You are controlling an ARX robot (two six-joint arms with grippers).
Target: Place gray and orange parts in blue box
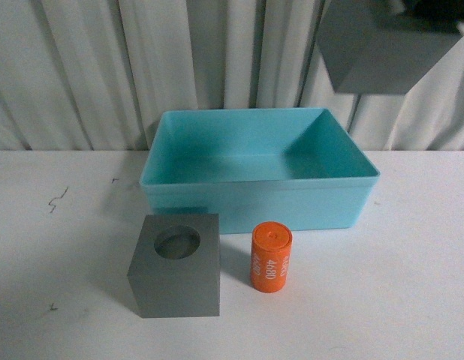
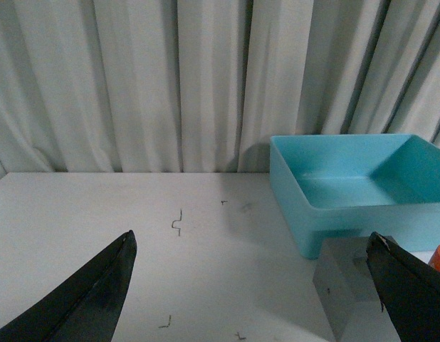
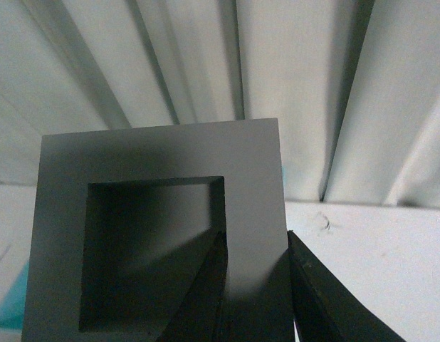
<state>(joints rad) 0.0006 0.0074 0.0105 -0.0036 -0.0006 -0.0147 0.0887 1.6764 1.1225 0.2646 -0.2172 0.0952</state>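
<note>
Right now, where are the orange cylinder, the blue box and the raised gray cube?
orange cylinder (image 1: 271,259), front view, on its printed side.
blue box (image 1: 314,204), front view, on its near outer wall.
raised gray cube (image 3: 159,153), right wrist view, on the face above its square hole.

Upper right in the front view, 1 gray cube (image 1: 390,52) is cut by the top edge; its hole is hidden.

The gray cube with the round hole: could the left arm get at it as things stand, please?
Probably yes: its jaws stand open near the cube, nothing lies between, and the orange cylinder stands apart from it.
</note>
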